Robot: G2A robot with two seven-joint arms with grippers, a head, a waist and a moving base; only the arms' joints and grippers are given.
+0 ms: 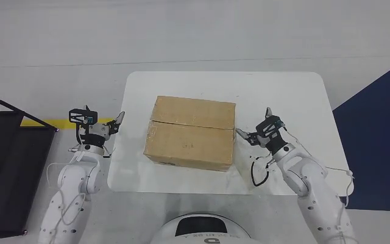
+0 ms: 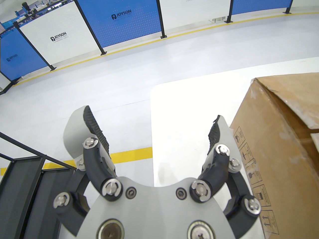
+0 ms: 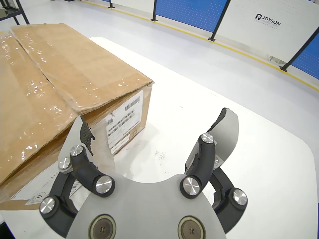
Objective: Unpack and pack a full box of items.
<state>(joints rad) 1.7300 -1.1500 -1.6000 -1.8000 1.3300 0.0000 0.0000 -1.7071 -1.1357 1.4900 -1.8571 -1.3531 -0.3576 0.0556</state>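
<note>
Its flaps shut, the cardboard box (image 1: 190, 131) sat mid-table (image 1: 280, 91) on white, flanked at either end by my left gripper (image 2: 152, 115) and right gripper (image 3: 154, 116), fingers spread wide and empty.

You could not see into the box (image 1: 192, 131): its closed flaps hid the inside. In your left wrist view the frame's edge cut the box down to one corner; in the right wrist view its farther end ran out of frame. The print on its white label (image 3: 123, 123) was too small to tell, and a finger (image 3: 86, 130) of the right gripper (image 3: 154, 120) covered part of that end face. The top view's left edge cut off the black rack (image 1: 15, 158).
</note>
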